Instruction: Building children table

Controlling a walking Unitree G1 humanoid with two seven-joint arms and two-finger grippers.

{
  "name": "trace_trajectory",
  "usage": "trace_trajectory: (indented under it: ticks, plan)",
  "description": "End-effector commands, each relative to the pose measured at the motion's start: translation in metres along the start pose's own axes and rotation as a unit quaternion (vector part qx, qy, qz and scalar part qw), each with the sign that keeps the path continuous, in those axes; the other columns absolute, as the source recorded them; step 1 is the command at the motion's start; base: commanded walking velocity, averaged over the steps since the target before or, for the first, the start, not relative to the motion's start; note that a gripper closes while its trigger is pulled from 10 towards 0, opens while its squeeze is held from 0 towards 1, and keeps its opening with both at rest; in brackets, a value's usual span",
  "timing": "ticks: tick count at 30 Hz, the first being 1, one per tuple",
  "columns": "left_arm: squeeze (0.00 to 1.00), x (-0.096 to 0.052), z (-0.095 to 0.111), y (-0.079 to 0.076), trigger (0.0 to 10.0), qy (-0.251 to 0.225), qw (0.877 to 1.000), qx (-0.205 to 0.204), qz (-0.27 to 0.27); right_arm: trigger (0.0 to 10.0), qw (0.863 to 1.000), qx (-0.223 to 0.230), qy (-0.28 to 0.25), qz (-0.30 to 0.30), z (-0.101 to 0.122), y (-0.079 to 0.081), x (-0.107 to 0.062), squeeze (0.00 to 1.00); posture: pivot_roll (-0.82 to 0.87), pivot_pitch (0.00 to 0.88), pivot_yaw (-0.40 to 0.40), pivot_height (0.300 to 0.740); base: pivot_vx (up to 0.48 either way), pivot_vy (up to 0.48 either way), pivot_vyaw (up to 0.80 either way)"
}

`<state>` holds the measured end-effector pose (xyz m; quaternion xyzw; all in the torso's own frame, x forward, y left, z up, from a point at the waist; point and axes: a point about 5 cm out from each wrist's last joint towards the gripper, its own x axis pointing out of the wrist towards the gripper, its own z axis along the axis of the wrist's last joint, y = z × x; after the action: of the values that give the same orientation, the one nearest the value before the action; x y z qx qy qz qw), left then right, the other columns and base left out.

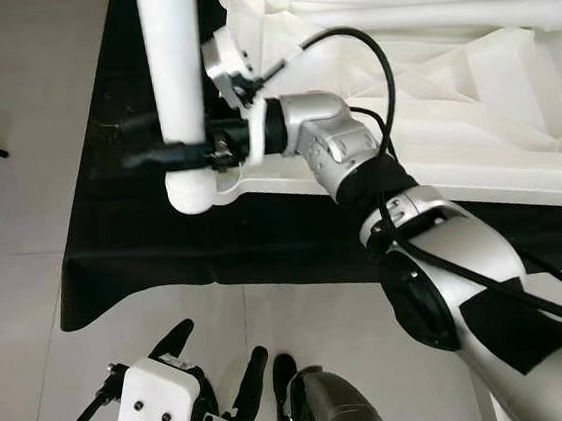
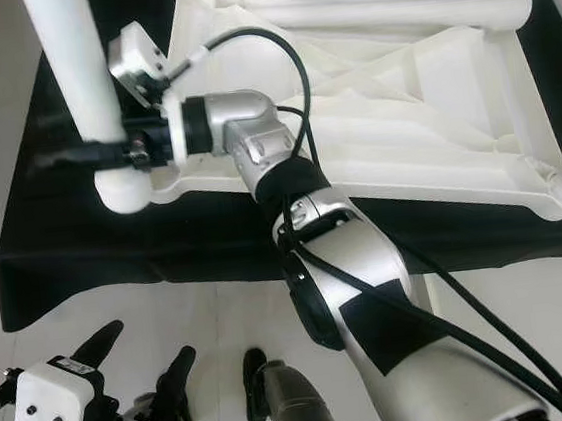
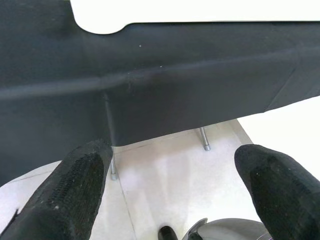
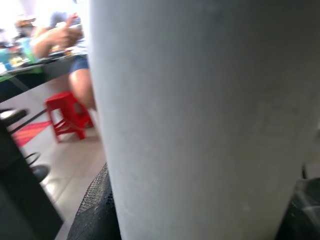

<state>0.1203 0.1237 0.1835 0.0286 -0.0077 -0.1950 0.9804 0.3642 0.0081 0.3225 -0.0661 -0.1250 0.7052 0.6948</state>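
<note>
An upside-down white plastic tabletop (image 1: 450,92) lies on a table draped in black cloth (image 1: 136,266). My right gripper (image 1: 170,154) is shut on a white tube table leg (image 1: 174,71), holding it upright at the tabletop's near left corner. The leg's rounded lower end (image 1: 191,192) sits just beside that corner. In the right wrist view the leg (image 4: 200,120) stands close up against a black finger pad (image 4: 95,210). My left gripper (image 1: 211,359) hangs low over the floor, open and empty, its fingertips (image 3: 85,185) wide apart.
Another white tube (image 1: 420,3) lies along the tabletop's far edge. The cloth hangs over the table's front edge above thin metal legs (image 3: 204,140) and white floor tiles (image 1: 32,327). Beyond the held leg, a seated person (image 4: 75,45) and a red stool (image 4: 67,115) are in the background.
</note>
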Motion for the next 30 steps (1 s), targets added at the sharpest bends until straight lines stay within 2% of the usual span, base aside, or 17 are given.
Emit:
trace_trajectory:
  ticks: [1,8,13,17,24,30]
  plan:
    - [0.00,-0.002,-0.003,-0.002,10.0,0.016,1.000,-0.003,-0.004,10.0,0.997,0.051,0.037,-0.031,-0.028,0.000,-0.008,0.00,-0.06,0.452,-0.176,0.740,0.000,0.000,0.00]
    - [0.00,-0.002,-0.003,-0.002,10.0,0.016,1.000,-0.003,-0.005,10.0,0.996,0.071,0.002,-0.052,-0.020,-0.006,-0.017,0.00,-0.06,0.452,-0.176,0.740,0.000,0.000,0.00]
    - [0.00,-0.003,-0.003,-0.001,10.0,0.017,1.000,-0.002,-0.004,10.0,0.996,0.078,-0.029,-0.034,-0.014,-0.006,-0.021,0.00,-0.06,0.452,-0.172,0.740,0.000,0.000,0.00]
    - [0.00,-0.003,-0.003,-0.001,10.0,0.018,1.000,-0.001,-0.004,10.0,0.993,0.094,-0.077,-0.002,-0.005,-0.005,-0.027,0.00,-0.05,0.453,-0.168,0.740,0.000,0.000,0.00]
    - [0.00,-0.004,-0.004,-0.001,10.0,0.018,1.000,-0.001,-0.004,10.0,0.993,0.088,-0.076,0.000,-0.005,-0.006,-0.031,0.00,-0.05,0.453,-0.165,0.740,0.000,0.000,0.00]
    - [0.00,-0.004,-0.004,-0.001,10.0,0.019,1.000,-0.001,-0.005,10.0,0.997,0.051,-0.035,-0.036,-0.011,-0.008,-0.030,0.00,-0.05,0.453,-0.164,0.740,0.000,0.000,0.00]
